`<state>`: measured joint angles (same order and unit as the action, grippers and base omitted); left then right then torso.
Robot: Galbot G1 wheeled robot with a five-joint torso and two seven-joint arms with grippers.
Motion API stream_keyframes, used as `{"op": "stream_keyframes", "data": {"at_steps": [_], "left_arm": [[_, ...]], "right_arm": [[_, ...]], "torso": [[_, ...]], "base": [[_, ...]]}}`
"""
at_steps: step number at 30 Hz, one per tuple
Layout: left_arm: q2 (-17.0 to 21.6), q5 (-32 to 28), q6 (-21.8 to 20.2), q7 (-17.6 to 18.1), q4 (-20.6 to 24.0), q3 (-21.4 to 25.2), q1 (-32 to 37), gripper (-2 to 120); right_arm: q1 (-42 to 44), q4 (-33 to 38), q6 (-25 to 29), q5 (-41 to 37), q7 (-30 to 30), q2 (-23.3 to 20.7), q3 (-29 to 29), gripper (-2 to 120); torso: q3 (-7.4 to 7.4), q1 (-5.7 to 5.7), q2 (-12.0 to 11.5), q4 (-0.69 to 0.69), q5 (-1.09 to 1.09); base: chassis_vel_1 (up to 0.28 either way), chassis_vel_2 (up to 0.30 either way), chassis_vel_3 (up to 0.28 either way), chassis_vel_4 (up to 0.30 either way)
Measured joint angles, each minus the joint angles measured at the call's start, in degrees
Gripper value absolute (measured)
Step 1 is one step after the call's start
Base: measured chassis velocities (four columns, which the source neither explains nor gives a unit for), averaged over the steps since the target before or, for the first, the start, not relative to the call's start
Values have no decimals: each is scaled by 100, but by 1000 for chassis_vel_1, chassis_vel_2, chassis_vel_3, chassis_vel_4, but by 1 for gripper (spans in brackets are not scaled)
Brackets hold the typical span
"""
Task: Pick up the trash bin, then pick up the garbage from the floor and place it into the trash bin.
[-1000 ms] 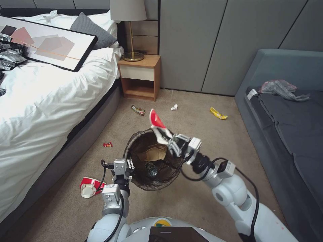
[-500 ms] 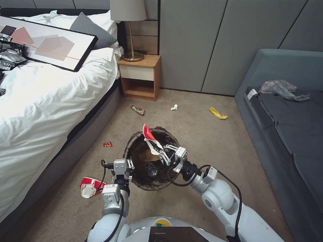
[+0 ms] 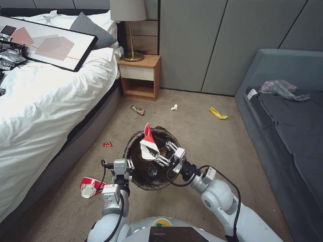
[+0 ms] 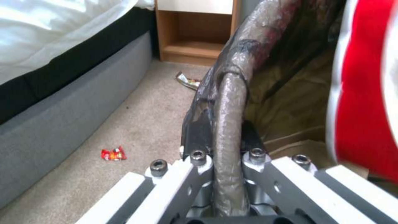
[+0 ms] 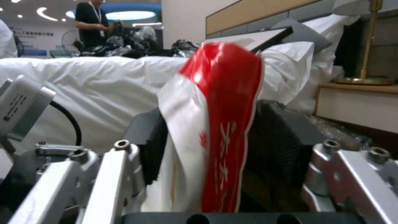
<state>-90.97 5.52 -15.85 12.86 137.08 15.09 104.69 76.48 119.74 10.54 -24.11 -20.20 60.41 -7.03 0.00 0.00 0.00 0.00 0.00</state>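
Note:
The trash bin point(image 3: 129, 148), dark with a liner bag, hangs above the carpet with my left gripper point(image 3: 129, 165) shut on its near rim point(image 4: 228, 102). My right gripper point(image 3: 164, 152) reaches over the bin's mouth, its jaws spread. A red-and-white wrapper point(image 3: 148, 143) stands upright between its pads point(image 5: 145, 146) over the opening, also seen as the wrapper point(image 5: 219, 109) in the right wrist view. A clear bottle point(image 3: 151, 169) lies inside the bin. On the floor lie a red-and-white piece point(image 3: 89, 186), a small red wrapper point(image 3: 107, 144), a dark wrapper point(image 3: 138, 110), a white tissue wad point(image 3: 174, 107) and a yellow packet point(image 3: 218, 113).
A bed point(image 3: 50, 101) with a framed picture point(image 3: 50, 43) runs along the left. A wooden nightstand point(image 3: 139, 79) with a lamp stands by the wall. A grey sofa point(image 3: 289, 127) with a grey plastic bag point(image 3: 281, 89) borders the right. Open carpet lies between.
My right gripper moved left and down over the bin with the wrapper, and its jaws have spread. The wrapper tipped more upright above the opening. Left gripper and bin stayed put.

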Motion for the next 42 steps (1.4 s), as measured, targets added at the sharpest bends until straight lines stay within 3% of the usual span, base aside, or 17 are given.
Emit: {"op": "stream_keyframes", "data": {"at_steps": [3, 6, 9, 12, 20, 42], "left_arm": [[0, 0, 0, 0, 0, 0, 0, 0], [0, 0, 0, 0, 0, 0, 0, 0], [0, 0, 0, 0, 0, 0, 0, 0], [0, 0, 0, 0, 0, 0, 0, 0], [0, 0, 0, 0, 0, 0, 0, 0], [0, 0, 0, 0, 0, 0, 0, 0]], "right_arm": [[57, 3, 38, 51, -10, 11, -10, 75], [68, 5, 47, 66, -12, 11, -16, 81], [81, 28, 59, 79, -18, -7, -37, 95], [96, 60, 59, 85, -35, -40, -51, 99], [233, 302, -176, 326, 131, -252, -244, 100], [502, 240, -1, 468, 99, -501, -1056, 100]], "torso": [[0, 0, 0, 0, 0], [0, 0, 0, 0, 0], [0, 0, 0, 0, 0], [0, 0, 0, 0, 0], [0, 0, 0, 0, 0], [0, 0, 0, 0, 1]], "base": [[0, 0, 0, 0], [0, 0, 0, 0], [0, 0, 0, 0], [0, 0, 0, 0], [0, 0, 0, 0], [0, 0, 0, 0]]}}
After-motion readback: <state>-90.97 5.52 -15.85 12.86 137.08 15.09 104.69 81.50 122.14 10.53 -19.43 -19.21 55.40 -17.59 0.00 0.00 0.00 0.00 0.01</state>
